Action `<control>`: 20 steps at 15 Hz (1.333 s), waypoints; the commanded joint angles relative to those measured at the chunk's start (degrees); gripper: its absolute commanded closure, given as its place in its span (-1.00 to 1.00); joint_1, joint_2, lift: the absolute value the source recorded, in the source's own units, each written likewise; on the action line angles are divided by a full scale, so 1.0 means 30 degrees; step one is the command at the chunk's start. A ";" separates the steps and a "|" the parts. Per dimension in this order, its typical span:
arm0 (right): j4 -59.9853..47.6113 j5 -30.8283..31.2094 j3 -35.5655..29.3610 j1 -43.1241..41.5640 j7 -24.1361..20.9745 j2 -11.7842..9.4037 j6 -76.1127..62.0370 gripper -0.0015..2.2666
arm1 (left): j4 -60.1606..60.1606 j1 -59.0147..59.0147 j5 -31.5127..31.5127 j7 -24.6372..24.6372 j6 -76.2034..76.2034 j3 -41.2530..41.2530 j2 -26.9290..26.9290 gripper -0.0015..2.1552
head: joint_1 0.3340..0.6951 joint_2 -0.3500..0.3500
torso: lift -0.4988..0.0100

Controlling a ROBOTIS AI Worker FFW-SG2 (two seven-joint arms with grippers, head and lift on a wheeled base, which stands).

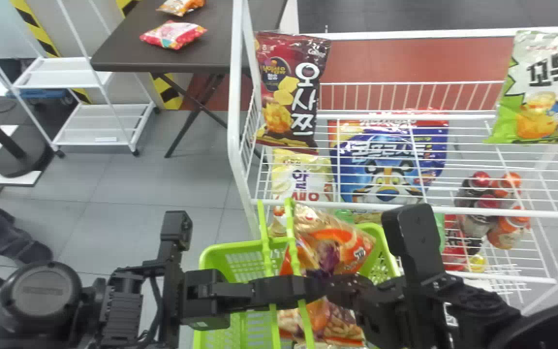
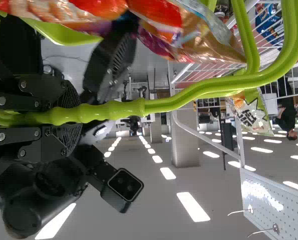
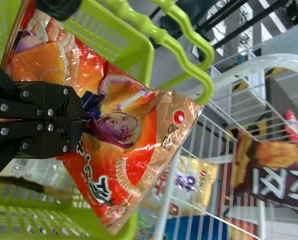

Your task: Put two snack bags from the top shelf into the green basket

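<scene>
**Right gripper pinches an orange bag at the green basket**

The right gripper [image 1: 330,286] is closed on the orange bag [image 3: 128,145], pinching it around its middle. The bag lies tilted and creased at the mouth of the green basket [image 1: 218,257], in the half toward the robot's right, with one end toward the rim nearest the shelf. Another packet [image 3: 38,172] lies beneath it in the basket; what kind, I cannot tell. The left gripper [image 1: 288,289] is closed around a basket handle [image 2: 118,109], its fingers clamped on the ribbed grip.

The basket is just in front of the left front corner of the wire shelf [image 1: 405,207]. On the top shelf, a dark red bag [image 1: 291,92] stands upright by the left edge, and a green and white bag [image 1: 543,97] stands well apart toward the right. Below that level are a yellow bag [image 1: 303,177] near the left edge, a blue bag [image 1: 388,165] beside it, and bottles [image 1: 481,201] farther right. Behind, a pink bag [image 1: 173,35] lies near the left edge of a dark table [image 1: 124,53], with a small orange packet [image 1: 180,7] behind it.
</scene>
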 commanded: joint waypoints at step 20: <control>0.4636 0.0258 -0.5158 0.5480 0.0309 0.1078 -2.3077 -0.93 | 0.0232 0.0389 -0.0016 -0.0293 0.0081 0.0263 -0.0205 0.99 | 1.00 -0.16 | 0.96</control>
